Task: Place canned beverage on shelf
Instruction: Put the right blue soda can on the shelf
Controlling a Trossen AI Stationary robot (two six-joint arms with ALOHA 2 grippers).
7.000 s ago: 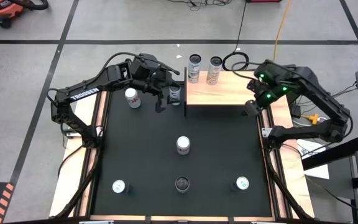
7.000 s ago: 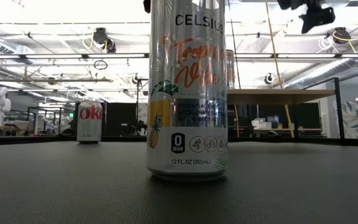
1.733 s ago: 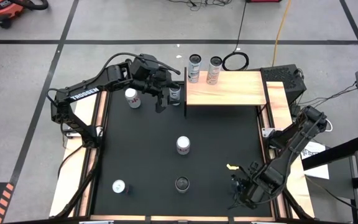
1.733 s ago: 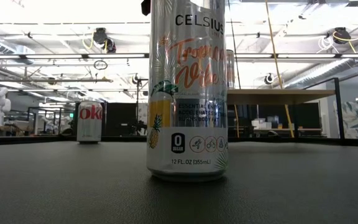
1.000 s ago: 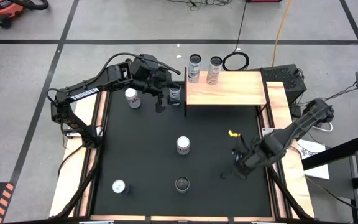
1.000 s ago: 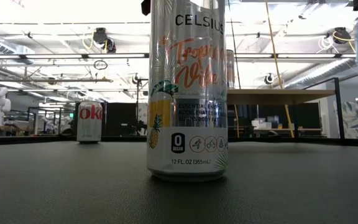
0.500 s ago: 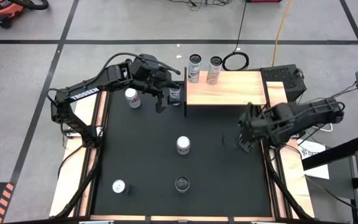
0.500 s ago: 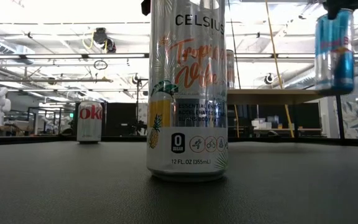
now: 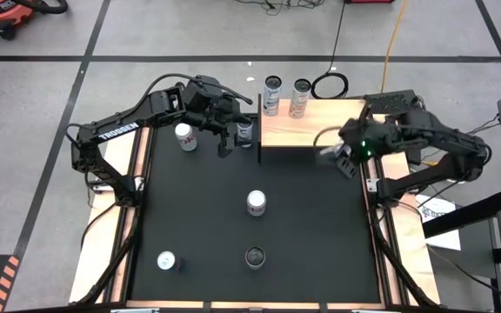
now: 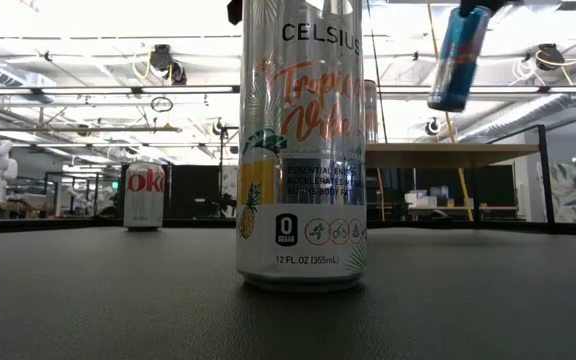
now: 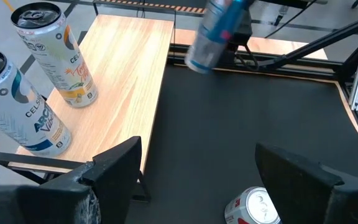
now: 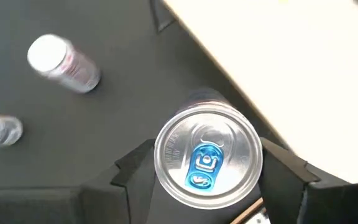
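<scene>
Blue can (image 10: 458, 58) hangs tilted, pinched in the right tool (image 9: 342, 158) just off the shelf (image 9: 316, 123) edge, while the left tool (image 9: 233, 139) waits spread.

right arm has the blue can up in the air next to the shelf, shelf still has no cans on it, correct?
Not quite. The right gripper does hold the blue can aloft beside the shelf, but the shelf already carries two cans, as the left wrist view shows.

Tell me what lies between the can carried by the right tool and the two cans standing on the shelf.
Only bare wood of the shelf lies between the carried can and the two cans, as the left wrist view shows.
</scene>
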